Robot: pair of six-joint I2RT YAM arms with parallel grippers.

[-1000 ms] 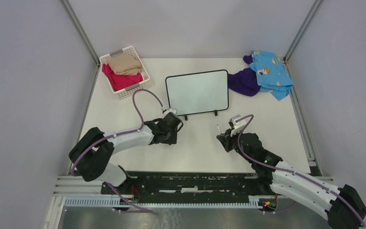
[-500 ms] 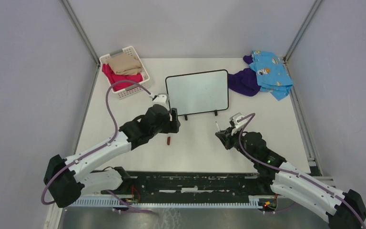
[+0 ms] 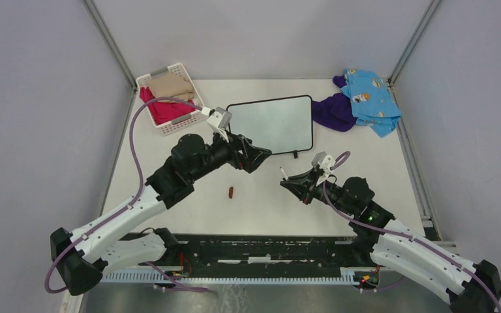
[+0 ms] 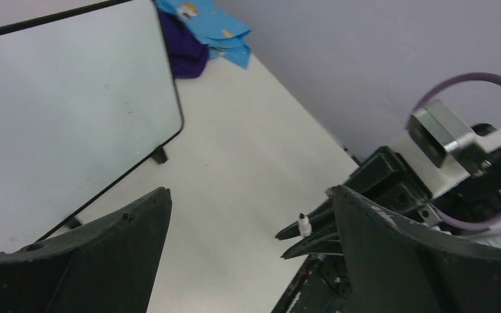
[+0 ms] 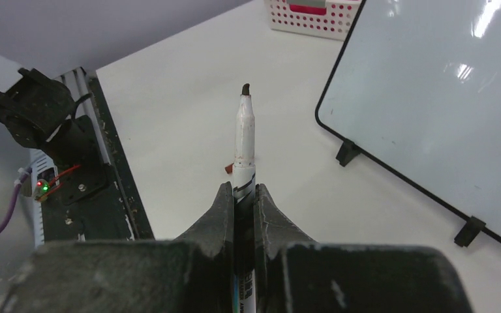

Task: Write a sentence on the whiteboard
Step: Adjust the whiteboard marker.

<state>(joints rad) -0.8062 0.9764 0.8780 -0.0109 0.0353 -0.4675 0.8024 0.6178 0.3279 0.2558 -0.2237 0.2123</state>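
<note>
The whiteboard (image 3: 271, 124) stands on little black feet at the table's middle back, also in the left wrist view (image 4: 72, 98) and the right wrist view (image 5: 443, 98). Its surface is blank; no sentence shows on it. My left gripper (image 3: 261, 160) hovers open just before the board's near left corner, wide and holding nothing (image 4: 251, 208). My right gripper (image 3: 293, 186) is shut on a white marker (image 5: 243, 137), uncapped, with its dark tip (image 3: 282, 169) pointing up and left. A small red-brown cap (image 3: 230, 192) lies on the table between the arms.
A white basket (image 3: 169, 98) with pink and tan cloth sits at the back left. Purple and blue cloths (image 3: 359, 101) lie at the back right. Metal rails run along the table's sides and near edge.
My left arm rose and swung right toward the board while its jaws opened wide, leaving the cap on the table. My right gripper shifted left with the marker.
</note>
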